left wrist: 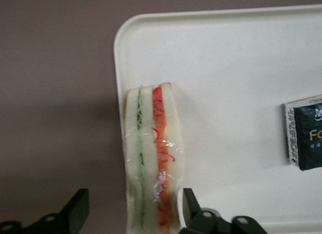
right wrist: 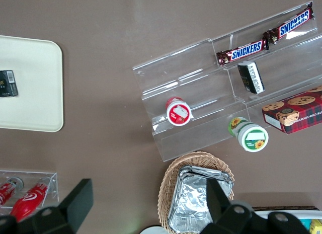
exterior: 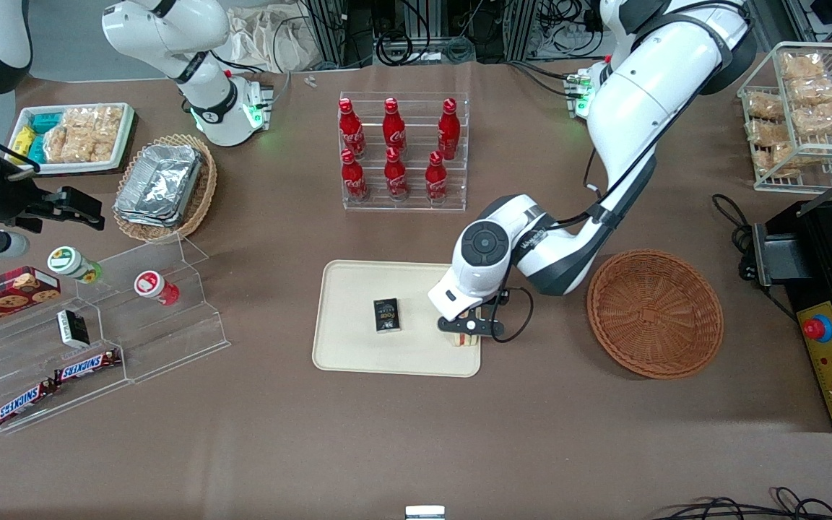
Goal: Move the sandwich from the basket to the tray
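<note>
Brown cloth of the worktop (exterior: 416,448) fills the part of the front view closest to the camera. Farther in, the black pincer (exterior: 468,328) of the left arm hangs low over the flat cream-beige rectangular plastic tray (exterior: 358,354), at the tray corner that faces the round reddish-brown woven wicker basket (exterior: 654,312). The basket is empty and lies well apart from the pincer, toward the working arm's end. Under the pincer only a small pale piece of the triangular cream-bread sandwich (exterior: 466,339) shows. A small black packet (exterior: 386,315) lies on the tray, near the pincer.

From the left wrist camera, the sandwich (left wrist: 153,158) stands on its edge on the tray (left wrist: 226,53), just inside the rim, with its green and orange-red layers showing. The pincer (left wrist: 133,214) is spread apart; its fingers (left wrist: 75,209) stand on both sides of the sandwich, and I see no contact.

I judge the sandwich light and soft. Its thin clear film looks slippery, and on its narrow edge it may tip over. A hold across the two flat bread faces, with little force, seems the best.
</note>
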